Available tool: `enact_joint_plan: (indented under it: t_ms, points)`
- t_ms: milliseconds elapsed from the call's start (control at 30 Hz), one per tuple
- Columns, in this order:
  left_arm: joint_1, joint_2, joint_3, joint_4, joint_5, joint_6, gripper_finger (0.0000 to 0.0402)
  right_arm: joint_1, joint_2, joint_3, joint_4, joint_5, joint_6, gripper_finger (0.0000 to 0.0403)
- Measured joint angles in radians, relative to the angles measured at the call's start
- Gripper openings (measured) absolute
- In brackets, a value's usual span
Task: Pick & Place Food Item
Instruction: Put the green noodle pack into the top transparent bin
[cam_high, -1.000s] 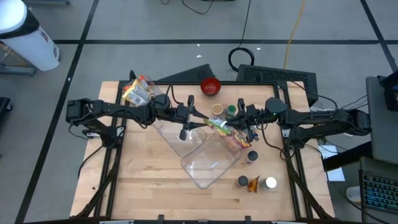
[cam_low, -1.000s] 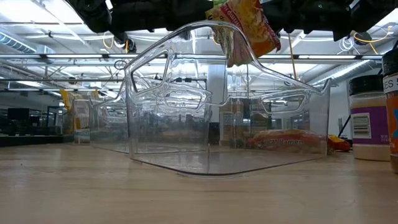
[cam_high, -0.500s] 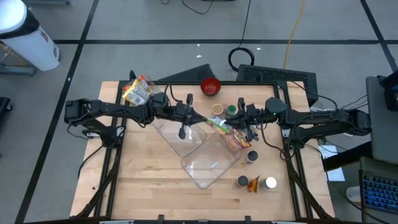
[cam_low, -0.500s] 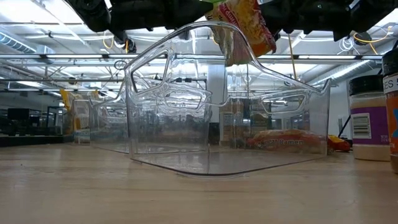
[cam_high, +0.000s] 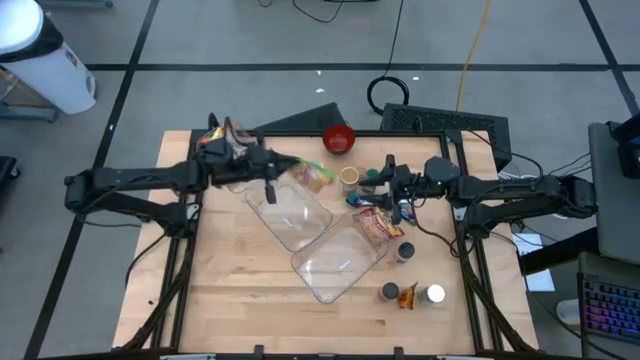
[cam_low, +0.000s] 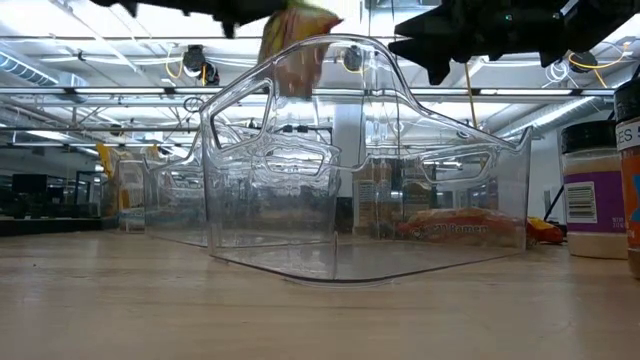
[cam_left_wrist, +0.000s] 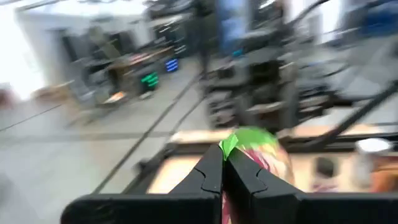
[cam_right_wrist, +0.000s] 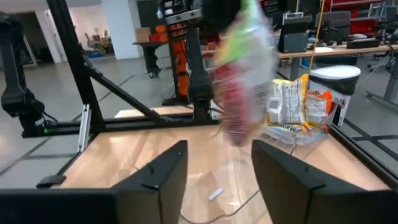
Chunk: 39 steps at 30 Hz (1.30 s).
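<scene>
The food item is a crinkly packet (cam_high: 316, 176) with a green and red print. It hangs in the air above the far clear bin (cam_high: 290, 212), with my left gripper (cam_high: 288, 172) shut on it. The low view shows the packet (cam_low: 296, 48) dangling over the bin's rim. My right gripper (cam_high: 372, 192) stands open to the packet's right, above the jars just beyond the near clear bin (cam_high: 340, 262), and nothing is between its fingers (cam_right_wrist: 166, 167). In the right wrist view the packet (cam_right_wrist: 245, 81) shows blurred, farther off. My left gripper pinches the packet's green end (cam_left_wrist: 232, 144) between its two shut fingers (cam_left_wrist: 208, 174). The fingers reach in level from the table's left. The packet hangs below and beyond the fingertips, clear of the bin and the table.
A ramen packet (cam_high: 378, 224) lies in the near bin. More packets (cam_high: 222, 142) are heaped at the far left. A red bowl (cam_high: 339, 138) and a cup (cam_high: 349, 178) stand at the far edge, and several jars (cam_high: 408, 290) near the right edge.
My left gripper has shut on the packet, and my right gripper has opened and let it go. The left gripper has then drawn back toward the table's left edge and risen. The packet has gone with it, from just beyond the near bin to over the far one.
</scene>
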<state>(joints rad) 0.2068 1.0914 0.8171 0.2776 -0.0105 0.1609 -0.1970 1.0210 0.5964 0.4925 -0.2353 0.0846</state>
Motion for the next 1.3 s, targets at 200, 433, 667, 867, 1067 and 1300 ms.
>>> enact_joint_plan:
  t_ms: [200, 433, 667, 867, 1067, 1300]
  points:
    - [-0.001, -0.171, -0.167, 0.058, -0.334, -0.089, 0.0002, 0.000, 0.000, 0.000, -0.009, 0.000, -0.003, 0.0200]
    - [-0.001, -0.359, -0.419, 0.218, -0.683, -0.188, 0.0001, 0.000, 0.000, 0.000, -0.014, -0.001, -0.021, 0.0195]
    - [-0.001, -0.472, -0.621, 0.347, -0.876, -0.265, 0.0001, 0.000, 0.000, 0.000, -0.026, -0.001, -0.026, 0.0194]
    - [-0.001, -0.479, -0.748, 0.432, -0.978, -0.327, 0.0001, 0.000, 0.000, 0.000, -0.026, -0.001, -0.048, 0.0190]
    - [-0.001, -0.474, -0.802, 0.376, -1.039, -0.551, 0.0001, -0.001, 0.000, 0.000, -0.026, -0.001, -0.048, 0.0189]
    - [-0.001, -0.442, -0.801, 0.345, -1.081, -0.618, 0.0000, -0.001, 0.000, 0.000, -0.026, -0.001, -0.048, 0.0185]
